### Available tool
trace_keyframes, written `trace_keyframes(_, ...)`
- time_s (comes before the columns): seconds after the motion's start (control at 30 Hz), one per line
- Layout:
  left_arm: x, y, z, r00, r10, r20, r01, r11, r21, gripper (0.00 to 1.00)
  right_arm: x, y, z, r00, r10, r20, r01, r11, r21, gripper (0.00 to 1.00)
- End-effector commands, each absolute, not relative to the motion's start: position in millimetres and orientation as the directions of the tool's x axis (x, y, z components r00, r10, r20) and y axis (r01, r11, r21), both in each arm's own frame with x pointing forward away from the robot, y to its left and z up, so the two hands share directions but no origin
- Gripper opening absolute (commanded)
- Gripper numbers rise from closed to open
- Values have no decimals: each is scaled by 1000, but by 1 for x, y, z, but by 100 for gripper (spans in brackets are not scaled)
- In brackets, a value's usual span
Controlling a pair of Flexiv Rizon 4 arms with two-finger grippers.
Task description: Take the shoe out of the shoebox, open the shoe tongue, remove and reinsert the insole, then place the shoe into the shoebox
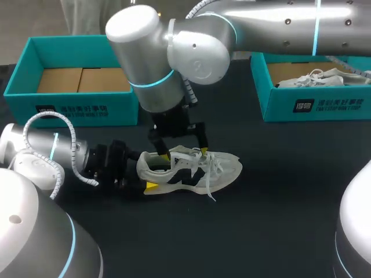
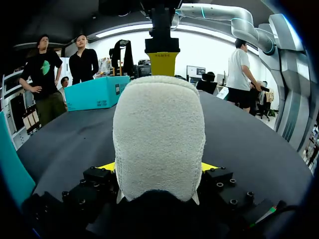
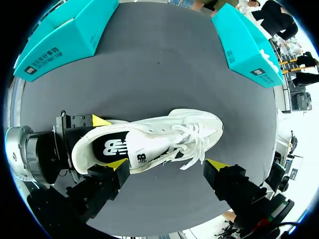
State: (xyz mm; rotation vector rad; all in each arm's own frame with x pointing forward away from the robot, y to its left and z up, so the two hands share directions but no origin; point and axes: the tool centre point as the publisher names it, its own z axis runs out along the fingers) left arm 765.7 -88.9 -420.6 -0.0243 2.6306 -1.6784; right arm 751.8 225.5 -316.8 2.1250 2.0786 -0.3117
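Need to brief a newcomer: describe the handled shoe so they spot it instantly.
On the black table, in front of the gap between the teal left shoebox and right shoebox, stands a white shoe. The left gripper is shut on its heel; the other shoe lies inside the right shoebox.

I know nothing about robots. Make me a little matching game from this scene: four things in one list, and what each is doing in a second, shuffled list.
Things
1. left shoebox
2. right shoebox
3. left gripper
4. right gripper

States
A. open, just above the loose shoe
B. holds a second shoe
C. has no shoe in it
D. shut on the loose shoe's heel

Pairs: 1-C, 2-B, 3-D, 4-A
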Motion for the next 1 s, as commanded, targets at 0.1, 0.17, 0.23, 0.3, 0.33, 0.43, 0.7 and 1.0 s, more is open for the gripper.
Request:
trace_keyframes(0.1, 767, -89, -422, -1000, -25, -9, -2, 425, -905, 0, 758, 237, -332, 0, 955, -297, 998, -19, -61, 100)
trace_keyframes(0.17, 767, -89, -422, -1000, -25, -9, -2, 425, -905, 0, 758, 237, -335, -1, 954, -300, 998, -20, -65, 100)
trace_keyframes(0.23, 767, -89, -422, -1000, -25, -9, -2, 425, -905, 0, 758, 236, -337, 1, 953, -302, 997, -24, -71, 100)
trace_keyframes(0.3, 767, -89, -422, -1000, -25, -9, -2, 425, -905, 0, 757, 234, -338, 6, 952, -306, 997, -30, -74, 100)
trace_keyframes(0.33, 767, -89, -422, -1000, -25, -9, -2, 425, -905, 0, 758, 231, -339, 10, 951, -310, 997, -35, -75, 100)
trace_keyframes(0.43, 767, -89, -422, -1000, -25, -9, -2, 425, -905, 0, 758, 225, -339, 22, 948, -317, 996, -48, -77, 84)
trace_keyframes(0.7, 767, -89, -422, -1000, -25, -9, -2, 425, -905, 0, 760, 211, -336, 49, 942, -332, 994, -77, -73, 24)
trace_keyframes(1.0, 767, -89, -422, -1000, -25, -9, -2, 425, -905, 0, 764, 210, -324, 70, 965, -253, 996, -84, -44, 0)
